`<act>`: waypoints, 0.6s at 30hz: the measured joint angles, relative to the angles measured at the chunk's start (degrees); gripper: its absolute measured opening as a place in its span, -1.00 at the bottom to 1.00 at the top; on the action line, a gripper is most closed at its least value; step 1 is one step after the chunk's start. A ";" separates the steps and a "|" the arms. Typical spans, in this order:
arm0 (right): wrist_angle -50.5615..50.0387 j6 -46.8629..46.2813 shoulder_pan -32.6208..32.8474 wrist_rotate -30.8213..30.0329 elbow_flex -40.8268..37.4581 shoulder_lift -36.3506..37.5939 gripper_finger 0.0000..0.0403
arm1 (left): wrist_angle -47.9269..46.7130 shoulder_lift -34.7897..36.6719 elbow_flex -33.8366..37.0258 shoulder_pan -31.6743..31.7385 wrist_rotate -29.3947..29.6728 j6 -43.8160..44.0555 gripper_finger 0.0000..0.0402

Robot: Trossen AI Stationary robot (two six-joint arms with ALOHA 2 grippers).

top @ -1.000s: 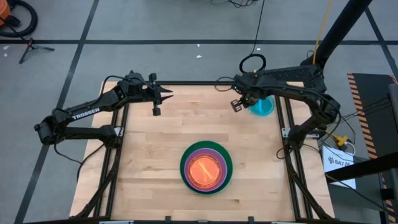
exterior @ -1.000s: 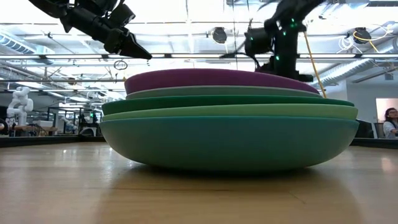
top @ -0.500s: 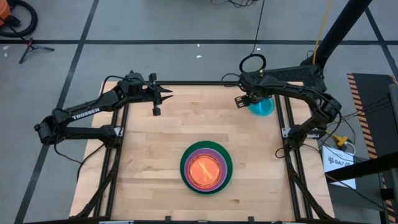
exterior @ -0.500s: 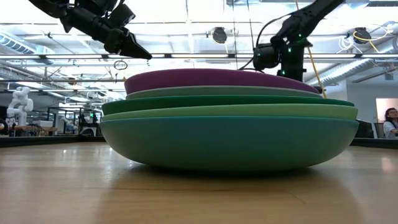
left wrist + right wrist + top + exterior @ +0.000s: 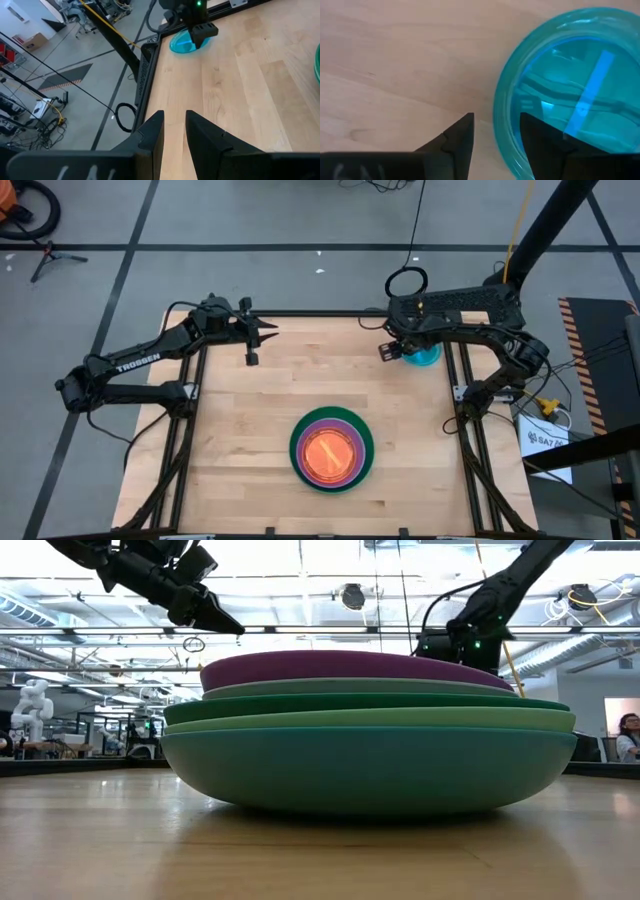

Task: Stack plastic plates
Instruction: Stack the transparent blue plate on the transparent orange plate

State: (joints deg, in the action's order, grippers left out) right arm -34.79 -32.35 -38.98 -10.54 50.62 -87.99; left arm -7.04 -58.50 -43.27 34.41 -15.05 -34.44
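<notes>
A stack of plastic plates [image 5: 331, 450] stands near the table's middle, toward the near edge. A teal plate [image 5: 365, 775] is at the bottom and an orange plate [image 5: 329, 452] is on top. One clear blue plate [image 5: 430, 356] lies alone on the wood at the far right. My right gripper [image 5: 495, 120] is open and low over that plate's left rim [image 5: 504, 107], one finger outside it and one over its inside. I cannot tell whether either finger touches the rim. My left gripper [image 5: 268, 331] waits high at the far left, its fingers a small gap apart with nothing between them.
Bare wood lies between the blue plate and the stack [image 5: 365, 740]. Black frame rails [image 5: 455, 370] run along the table's edges close behind the blue plate. A yellow cable and a black loop [image 5: 406, 280] hang beyond the far edge.
My right gripper has moved down and a little toward the table's right edge, closing in on the blue plate's rim, and its wrist has turned. The plate and the stack have stayed where they were.
</notes>
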 joint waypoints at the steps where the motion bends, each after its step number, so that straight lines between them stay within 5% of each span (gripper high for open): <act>1: 0.46 -0.09 0.00 -0.20 -0.51 0.00 -0.25 | 0.04 0.02 0.00 0.02 0.00 0.00 -0.56; 18: 7.62 1.70 0.00 -3.17 -6.40 0.00 -0.26 | 0.75 0.00 0.00 0.02 0.02 -0.09 -0.56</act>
State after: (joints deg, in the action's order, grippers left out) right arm -27.16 -30.65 -38.98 -13.72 44.22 -87.99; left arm -6.28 -58.50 -43.27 34.44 -15.03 -34.52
